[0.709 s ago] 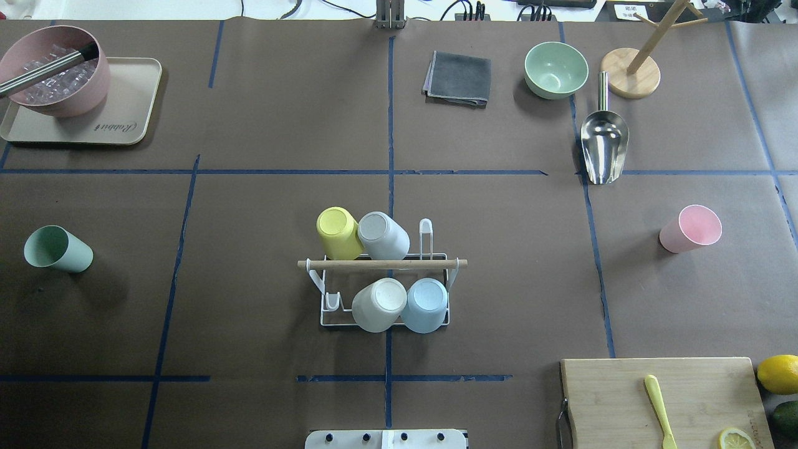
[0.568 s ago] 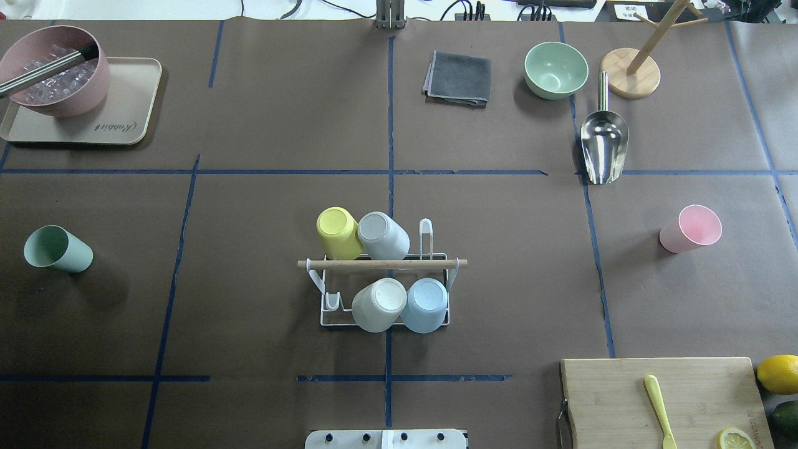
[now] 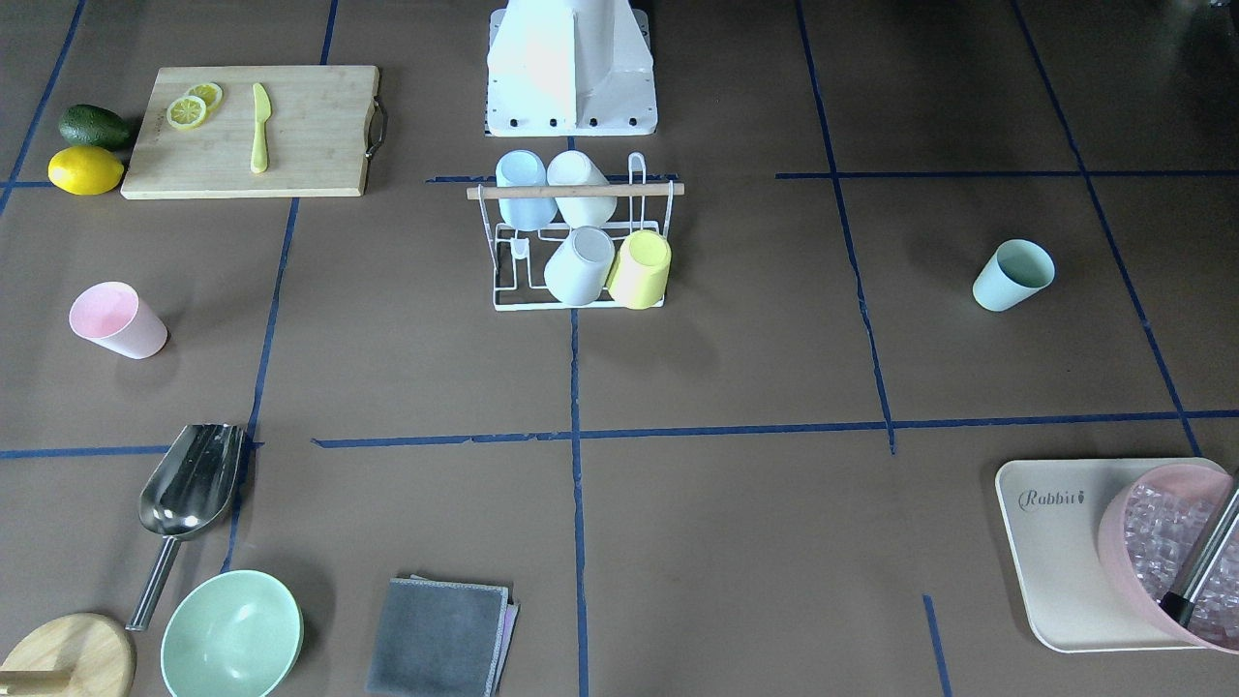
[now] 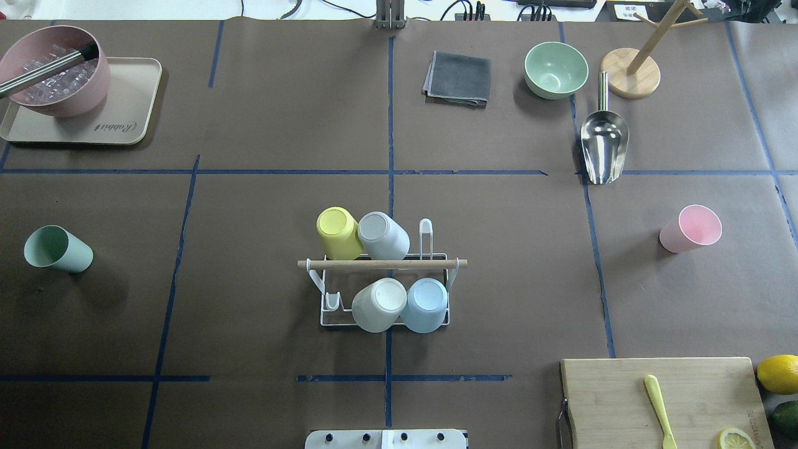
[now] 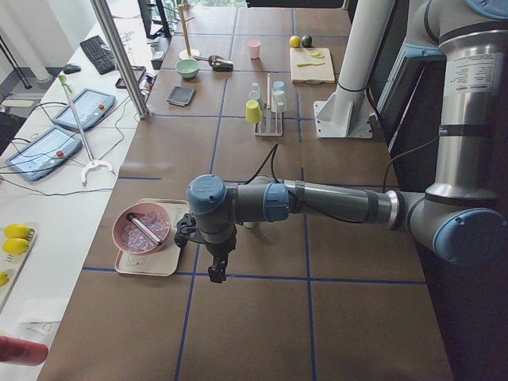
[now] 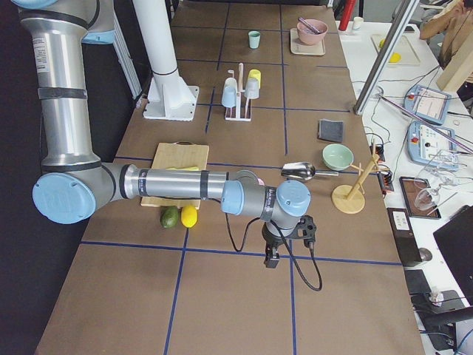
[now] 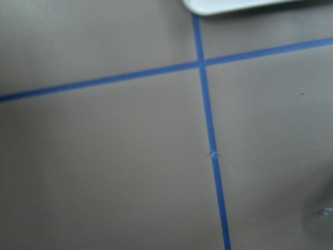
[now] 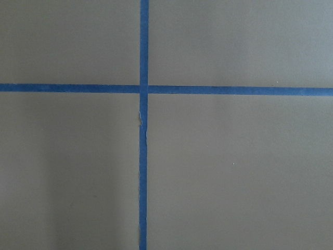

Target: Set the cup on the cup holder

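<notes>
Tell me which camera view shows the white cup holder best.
The overhead exterior view: the cup holder is large, sharp and near the centre, with four cups on it and two prongs free. The front-facing view shows it whole but smaller. Both side views show it far and small. The wrist views miss it.

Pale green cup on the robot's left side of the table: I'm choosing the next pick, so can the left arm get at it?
Probably yes: the pale green cup stands upright with only bare table around it, and the left gripper hangs close by.

The beige tray carries the printed word "Rabbit".
</notes>
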